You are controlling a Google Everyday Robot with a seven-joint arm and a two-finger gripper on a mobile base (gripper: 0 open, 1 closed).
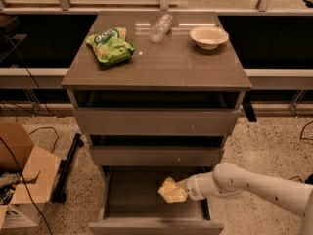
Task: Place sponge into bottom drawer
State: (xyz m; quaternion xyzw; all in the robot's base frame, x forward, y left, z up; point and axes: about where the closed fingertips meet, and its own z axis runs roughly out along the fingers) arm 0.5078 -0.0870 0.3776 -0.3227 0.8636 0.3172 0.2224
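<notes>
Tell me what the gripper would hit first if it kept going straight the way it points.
The gripper, inside the open bottom drawer, holds the sponge and points image-left. Past the sponge, it would likely meet the drawer's floor or the wall on that side first; depth is unclear.

The bottom drawer (146, 226) is pulled wide open, and the white arm (254, 187) reaches in from the right, with the gripper (180, 192) over the drawer's right half, clamped on the pale yellow sponge (169, 192), which tilts above the drawer floor. The two drawers above sit only slightly open, and on the cabinet top (161, 65) there's a green snack bag (109, 45) at the left, a clear plastic bottle (160, 27) lying at the back and a pale bowl (209, 36) at the right. A cardboard box (24, 175) stands on the speckled floor to the left.
</notes>
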